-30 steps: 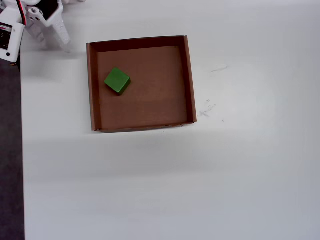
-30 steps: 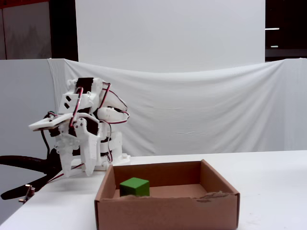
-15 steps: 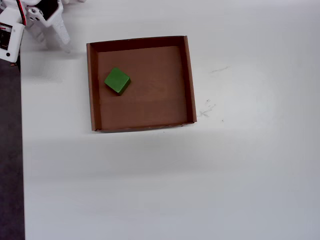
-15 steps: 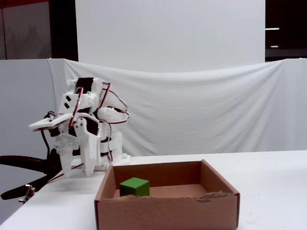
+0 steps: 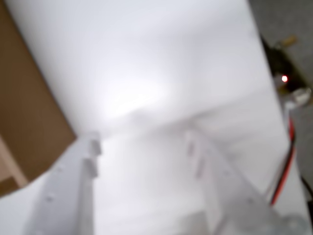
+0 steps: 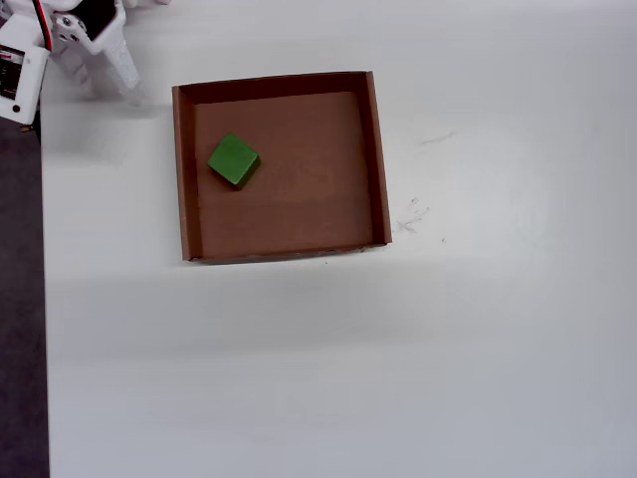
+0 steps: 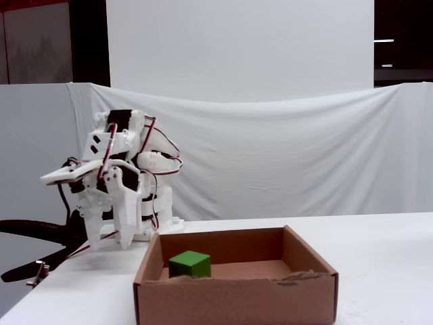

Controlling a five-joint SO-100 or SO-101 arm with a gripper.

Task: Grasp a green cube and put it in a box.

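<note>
Spanning every view, white table [image 6: 418,349], bare but for faint scuffs [image 6: 413,214] right of the box in the overhead view. Sat near the top left there, box [image 6: 379,159], with cube [image 6: 235,160] flat on its floor toward the left wall, corners turned, touching no wall. Stood folded at the table's left end in the fixed view, arm [image 7: 122,183], clear of the box. Hung over bare table just outside the box corner, gripper [image 5: 142,147], fingers parted moderately, nothing between them. Judged done: cube placed. Best now to keep the fingers clear of the box wall and settle the arm gently.
</note>
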